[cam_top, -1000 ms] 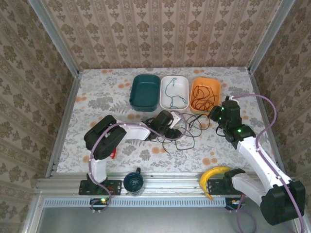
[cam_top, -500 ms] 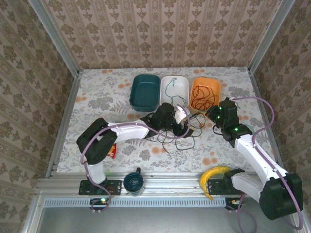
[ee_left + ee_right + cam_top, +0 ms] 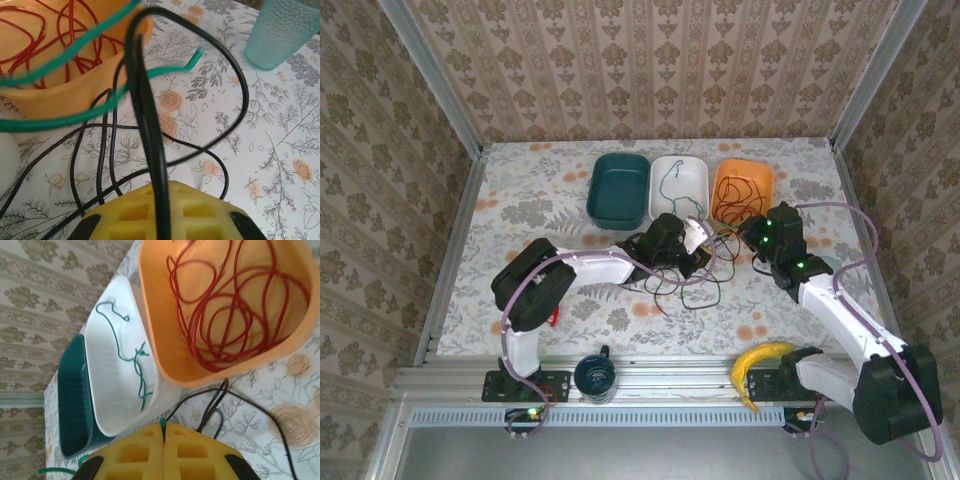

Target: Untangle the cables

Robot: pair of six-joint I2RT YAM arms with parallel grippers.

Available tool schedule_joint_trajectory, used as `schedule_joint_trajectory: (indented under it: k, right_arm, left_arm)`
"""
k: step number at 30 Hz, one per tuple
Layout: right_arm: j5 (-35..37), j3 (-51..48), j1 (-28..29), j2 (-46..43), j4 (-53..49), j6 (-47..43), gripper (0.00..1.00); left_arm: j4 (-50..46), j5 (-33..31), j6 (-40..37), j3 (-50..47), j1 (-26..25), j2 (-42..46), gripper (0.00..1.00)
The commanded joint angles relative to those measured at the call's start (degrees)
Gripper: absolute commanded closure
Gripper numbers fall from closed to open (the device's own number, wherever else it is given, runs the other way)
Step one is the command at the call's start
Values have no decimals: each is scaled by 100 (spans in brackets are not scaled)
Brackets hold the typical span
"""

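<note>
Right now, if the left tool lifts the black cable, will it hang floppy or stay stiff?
Probably floppy: the black cable lies in loose, curving loops on the table. It looks thin, so likely light. The green cable crosses it, so lifting may drag that one along.

red cable [image 3: 738, 200]: orange bin [image 3: 150, 300] | green cable [image 3: 141, 354]: white bin [image 3: 110, 390] | black cable [image 3: 145, 100]: table [image 3: 280, 150]

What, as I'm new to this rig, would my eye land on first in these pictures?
The loose black cable sprawled mid-table, with the jaws of the left gripper shut on a strand of it. Behind it stand three trays in a row: the orange tray holds a coiled red cable, the white tray a green cable, beside a teal tray.
</note>
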State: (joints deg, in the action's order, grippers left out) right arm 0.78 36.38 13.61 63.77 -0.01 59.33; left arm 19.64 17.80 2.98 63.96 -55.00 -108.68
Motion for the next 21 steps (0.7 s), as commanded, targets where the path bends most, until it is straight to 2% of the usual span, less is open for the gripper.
schedule_joint_trajectory:
  k: [1,5,10,16,21]
  right_arm:
    - [-69,-47,231,238,549,320,100]
    - [-179,-18,361,467,855,374,100]
    - [-179,-156,332,345,1441,320,100]
    - [-290,-6,188,287,1717,3,100]
    - [-477,289,68,768,1863,-141,100]
  left_arm:
    - [-86,244,-205,287,-106,364,100]
    - [-308,432,-271,416,-145,324,100]
    - [-553,341,-288,162,-58,395,100]
    - [-449,314,-86,-730,152,786,100]
    - [-201,76,216,-1431,404,1189,100]
